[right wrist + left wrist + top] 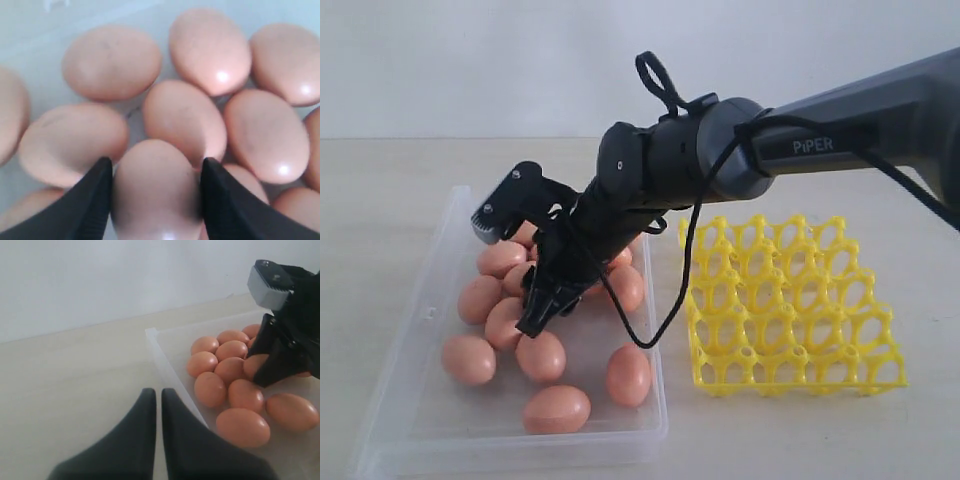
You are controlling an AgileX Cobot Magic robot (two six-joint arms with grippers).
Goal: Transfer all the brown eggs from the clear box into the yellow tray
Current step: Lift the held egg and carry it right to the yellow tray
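Right pincer (pixel 156 165) part-closed, gripping one brown egg (pixel 155 200) between its fingers inside the clear box (pixel 415 320); other eggs (pixel 210 47) crowd just ahead of its tips; judged best: lift straight up, gentle squeeze, then cross to the yellow tray (pixel 790 300) standing apart.

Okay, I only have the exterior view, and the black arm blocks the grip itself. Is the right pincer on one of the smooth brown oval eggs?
Observer: Yes, the right wrist view shows the right pincer closed on one smooth brown oval egg, a finger against each side.
Operator: And the left pincer? It's nowhere in my view.
Observer: The left pincer hangs shut and empty outside the shallow clear plastic box, near its rim.
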